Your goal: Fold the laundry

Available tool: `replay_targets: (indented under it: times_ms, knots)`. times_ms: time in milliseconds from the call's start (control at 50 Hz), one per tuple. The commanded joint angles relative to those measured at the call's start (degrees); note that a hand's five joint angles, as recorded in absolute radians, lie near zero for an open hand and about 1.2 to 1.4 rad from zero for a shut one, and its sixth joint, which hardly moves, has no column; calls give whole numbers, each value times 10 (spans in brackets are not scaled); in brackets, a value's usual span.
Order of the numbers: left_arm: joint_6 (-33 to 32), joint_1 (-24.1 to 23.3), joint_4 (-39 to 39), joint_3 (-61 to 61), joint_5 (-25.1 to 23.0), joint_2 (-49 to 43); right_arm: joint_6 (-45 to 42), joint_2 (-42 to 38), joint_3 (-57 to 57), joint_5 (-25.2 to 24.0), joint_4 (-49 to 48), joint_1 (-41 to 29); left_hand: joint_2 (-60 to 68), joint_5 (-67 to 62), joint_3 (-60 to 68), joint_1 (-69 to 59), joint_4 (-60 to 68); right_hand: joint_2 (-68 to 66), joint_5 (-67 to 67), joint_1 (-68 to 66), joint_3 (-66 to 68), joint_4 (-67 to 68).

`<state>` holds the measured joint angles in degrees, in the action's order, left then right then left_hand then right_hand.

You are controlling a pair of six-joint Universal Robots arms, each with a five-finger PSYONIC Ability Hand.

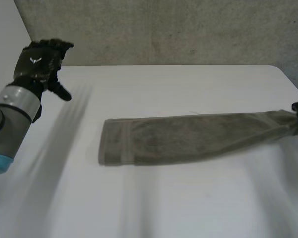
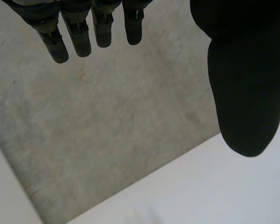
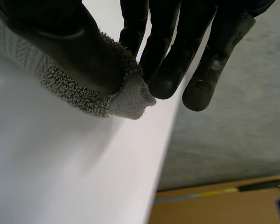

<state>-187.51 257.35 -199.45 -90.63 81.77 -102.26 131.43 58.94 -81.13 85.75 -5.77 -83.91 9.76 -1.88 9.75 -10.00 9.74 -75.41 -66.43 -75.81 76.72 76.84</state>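
Rightward, right hand (image 3: 74, 46) pinching towel (image 1: 188, 136) end at table (image 1: 188, 79) edge, left hand (image 1: 39, 62) straight-fingered by wall (image 1: 164, 29).

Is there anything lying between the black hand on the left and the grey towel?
Nothing. The stretch of white table between the left hand and the nearest end of the towel is bare, as the head view shows.

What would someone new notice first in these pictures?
A long grey-brown towel lies stretched across the white table, its right end pinched by the right hand at the table's edge. The left hand hangs open above the table's back left corner, holding nothing.
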Motion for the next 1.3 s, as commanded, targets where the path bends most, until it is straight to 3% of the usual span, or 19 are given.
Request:
replay_targets:
  times_ms: [20, 40, 80, 140, 180, 240, 260, 300, 360, 520, 760, 920, 940, 960, 980, 1100, 1120, 1180, 1300]
  knots:
    - [18, -44, 141, 94, 6, 29, 1, 52, 29, 27, 0, -47, 5, 17, 5, -2, 5, -46, -36, -42, 33, 32]
    - [18, -44, 142, 94, 6, 29, 1, 52, 29, 27, 0, -47, 5, 17, 5, -2, 5, -46, -36, -42, 33, 32]
    - [27, -64, 200, 139, 6, 24, -2, 56, 50, 30, -4, -132, 5, 17, 5, -2, 5, -46, -36, -42, 33, 32]
    - [36, -73, 222, 158, 7, 23, -4, 55, 62, 32, -3, -179, 5, 17, 5, -2, 5, -46, -36, -42, 33, 32]
    - [67, -79, 245, 179, 11, 22, -7, 48, 83, 32, -3, -260, 5, 17, 5, -2, 5, -46, -36, -42, 33, 32]
    - [92, -82, 247, 188, 20, 23, -13, 15, 109, 29, -3, -351, 5, 17, 5, -2, 5, -46, -36, -42, 33, 32]
    - [97, -81, 247, 188, 24, 23, -13, 15, 109, 29, -3, -352, 5, 17, 5, -2, 5, -46, -36, -42, 33, 32]
    - [98, -81, 247, 187, 29, 23, -19, -27, 135, 24, -6, -440, 5, 17, 5, -2, 5, -46, -36, -42, 33, 32]
    - [98, -82, 247, 183, 30, 22, -18, -74, 164, 19, -6, -498, 5, 17, 5, -2, 5, -46, -36, -42, 33, 32]
    - [97, -82, 247, 180, 30, 6, -12, -200, 240, 21, -5, -575, 5, 17, 5, -2, 5, -46, -36, -42, 33, 32]
    - [96, -82, 246, 179, 30, -10, 58, -225, 276, 12, -6, -585, 5, 17, 5, -2, 5, -46, -36, -42, 33, 32]
    - [96, -82, 246, 179, 30, -13, 97, -234, 280, -54, 2, -588, 5, 17, 5, -2, 5, -46, -36, -42, 33, 32]
    - [96, -82, 246, 179, 29, -15, 98, -239, 281, -54, 14, -589, 5, 17, 5, -2, 5, 147, 157, 151, -160, -161]
    - [96, -82, 246, 178, 29, -15, 98, -239, 281, -54, 14, -589, 5, 17, 5, -2, 5, 149, 159, 153, -162, -163]
    - [96, -82, 246, 178, 28, -15, 96, -236, 283, -46, 38, -590, 5, 17, 5, -2, 5, 618, 628, 622, -631, -633]
    - [95, -83, 245, 176, 27, -28, 120, -173, 250, -38, 64, -581, 5, 17, 5, -2, 5, 654, 664, 658, -667, -668]
    - [94, -83, 245, 176, 27, -33, 162, -109, 201, -42, 52, -567, 5, 17, 5, -2, 5, 654, 664, 658, -667, -668]
    - [94, -83, 238, 176, 25, -49, 199, -51, 153, -46, 48, -533, 5, 17, 5, -2, 5, 654, 664, 658, -667, -668]
    - [93, -85, 219, 171, 25, -98, 207, -1, 71, -52, 94, -477, 5, 17, 5, -2, 5, 654, 664, 658, -667, -668]
